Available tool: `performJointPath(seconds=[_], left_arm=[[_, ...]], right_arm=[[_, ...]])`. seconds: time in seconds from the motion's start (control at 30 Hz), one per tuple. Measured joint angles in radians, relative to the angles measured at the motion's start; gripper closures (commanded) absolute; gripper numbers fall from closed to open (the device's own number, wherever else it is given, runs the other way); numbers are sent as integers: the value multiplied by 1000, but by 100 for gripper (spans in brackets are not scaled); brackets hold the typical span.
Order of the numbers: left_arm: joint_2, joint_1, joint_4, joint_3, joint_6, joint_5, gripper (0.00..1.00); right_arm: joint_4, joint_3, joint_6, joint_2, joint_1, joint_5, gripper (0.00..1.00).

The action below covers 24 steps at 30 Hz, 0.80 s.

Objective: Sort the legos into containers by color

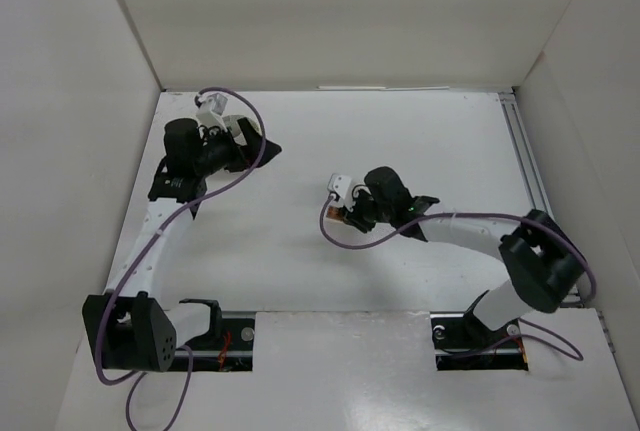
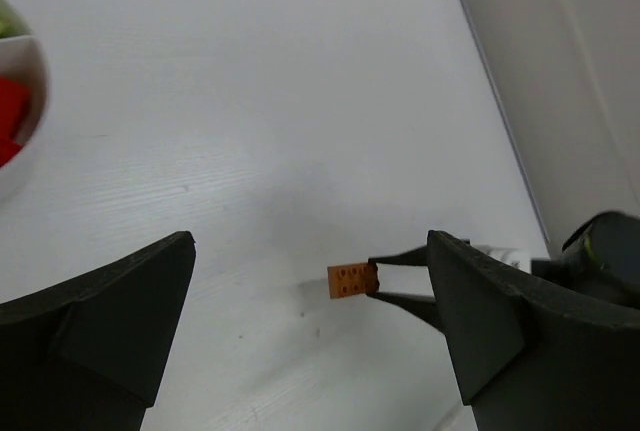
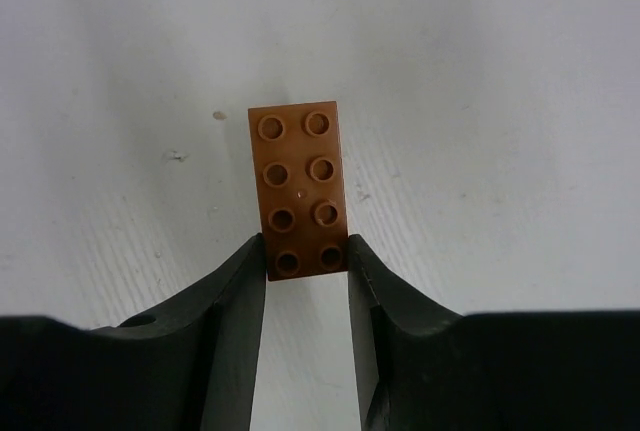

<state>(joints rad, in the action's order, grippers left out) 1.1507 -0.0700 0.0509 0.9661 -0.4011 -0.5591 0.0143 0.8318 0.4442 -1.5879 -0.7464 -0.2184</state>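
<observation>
My right gripper [image 3: 305,251] is shut on the near end of an orange two-by-four lego [image 3: 298,186], studs facing the camera, over the white table. In the left wrist view the same lego [image 2: 350,279] sticks out of the right gripper's thin fingertips [image 2: 400,259], close above the table. My left gripper [image 2: 310,251] is open and empty, with the lego low between its fingers. The white dish [image 2: 30,141] shows at that view's left edge, holding red legos [image 2: 10,116]. In the top view the left gripper [image 1: 262,151] is at the back left and the right gripper [image 1: 343,219] mid-table; the dish is hidden there.
White walls close in the table on the left, back and right. A metal rail [image 1: 525,161] runs along the right side. Purple cables [image 1: 250,166] loop off both arms. The arm bases [image 1: 130,331] stand at the near edge.
</observation>
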Motion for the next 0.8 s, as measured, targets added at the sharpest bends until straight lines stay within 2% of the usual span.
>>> performJointPath(seconds=[0.13,0.27,0.4,0.57,0.6,0.67,0.73,0.8], left_arm=[[27,-45,-119,-75,-19,-173,0],[101,-161,-183,-82,-32,-243,2],[167,-258,-245,-80,-47,-304,6],[234,-321,-264,-40,-53,-321,26],[246,-329,-267,-30,-54,-323,41],[263,-342,-274,-14,-57,-325,53],[274,-350,-279,-3,-54,-333,59],[275,-358,-283,1,-53,-338,59]], right_arm=[[4,-15,32,178,14,-22,80],[26,-15,53,312,26,-36,80],[39,-14,68,360,29,-48,80],[39,-14,84,365,32,-75,80],[40,-14,85,365,32,-79,80],[40,-14,87,365,32,-82,80],[41,-14,87,366,32,-82,80],[47,-14,87,369,32,-80,80]])
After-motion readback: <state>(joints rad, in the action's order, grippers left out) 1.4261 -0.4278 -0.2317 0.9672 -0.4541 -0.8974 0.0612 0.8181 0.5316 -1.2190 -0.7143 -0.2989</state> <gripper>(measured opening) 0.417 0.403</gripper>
